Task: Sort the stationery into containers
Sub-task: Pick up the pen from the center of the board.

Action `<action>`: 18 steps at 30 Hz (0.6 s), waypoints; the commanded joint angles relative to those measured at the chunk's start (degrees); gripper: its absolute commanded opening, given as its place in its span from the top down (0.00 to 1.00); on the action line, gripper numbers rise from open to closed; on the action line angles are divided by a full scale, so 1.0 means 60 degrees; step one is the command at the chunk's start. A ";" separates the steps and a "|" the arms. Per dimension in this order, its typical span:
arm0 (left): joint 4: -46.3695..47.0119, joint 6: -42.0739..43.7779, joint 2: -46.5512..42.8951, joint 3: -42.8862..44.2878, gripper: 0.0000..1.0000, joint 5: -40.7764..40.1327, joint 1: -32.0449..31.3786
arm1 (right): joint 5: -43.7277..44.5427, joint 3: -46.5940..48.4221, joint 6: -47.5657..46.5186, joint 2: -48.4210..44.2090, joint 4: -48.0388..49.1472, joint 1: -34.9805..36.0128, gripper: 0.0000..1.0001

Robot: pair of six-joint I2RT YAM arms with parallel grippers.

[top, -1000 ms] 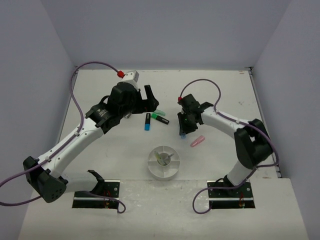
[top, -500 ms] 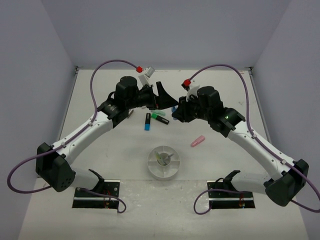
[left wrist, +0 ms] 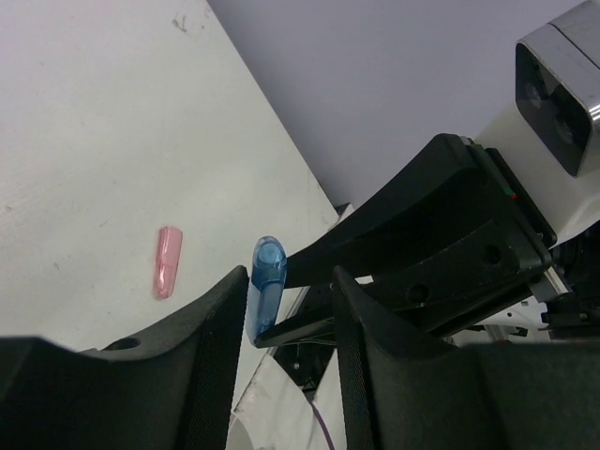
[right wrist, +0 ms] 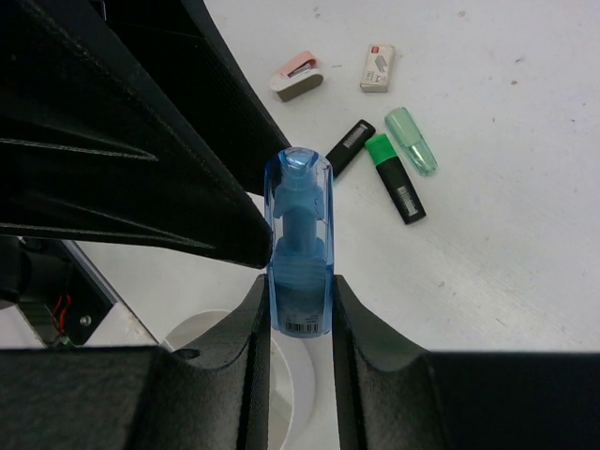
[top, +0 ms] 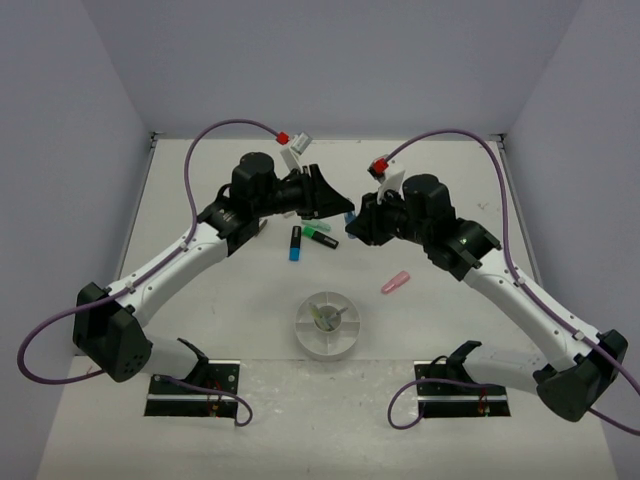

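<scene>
My right gripper (right wrist: pixel 300 286) is shut on a blue highlighter (right wrist: pixel 298 234) and holds it in the air, clear cap end outward. The left gripper (left wrist: pixel 291 281) faces it and straddles that cap (left wrist: pixel 267 281). The cap rests against one left finger, and a gap shows to the other. In the top view both grippers meet above the table's middle, left gripper (top: pixel 333 204), right gripper (top: pixel 354 226). The white divided dish (top: pixel 327 323) sits near the front with something pale in it. A pink highlighter (top: pixel 396 282) lies to its right.
A blue-capped black highlighter (top: pixel 295 243) and a green one (top: pixel 320 236) lie under the grippers. The right wrist view shows a green cap (right wrist: pixel 411 140), a black highlighter (right wrist: pixel 351 145), a white eraser (right wrist: pixel 377 67) and a pinkish-white piece (right wrist: pixel 296 77). Purple walls enclose the table.
The right arm rose from the table with the blue highlighter and carried it to the left gripper. The left gripper turned toward it and its jaws narrowed around the cap.
</scene>
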 commanded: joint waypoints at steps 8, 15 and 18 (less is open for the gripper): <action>0.0490 0.0731 0.0199 0.0117 1.00 0.0532 0.0011 | -0.0450 0.0355 -0.0263 -0.0052 0.0424 0.0123 0.99; -0.0915 0.3464 -0.0918 -0.0710 1.00 -0.1372 0.0011 | 0.0140 -0.0480 -0.0027 -0.0642 0.0470 0.0093 0.01; -0.0500 0.4221 -0.2084 -0.2006 1.00 -0.2526 -0.0017 | 0.1262 -0.1243 0.0318 -0.1432 0.0412 -0.0007 0.01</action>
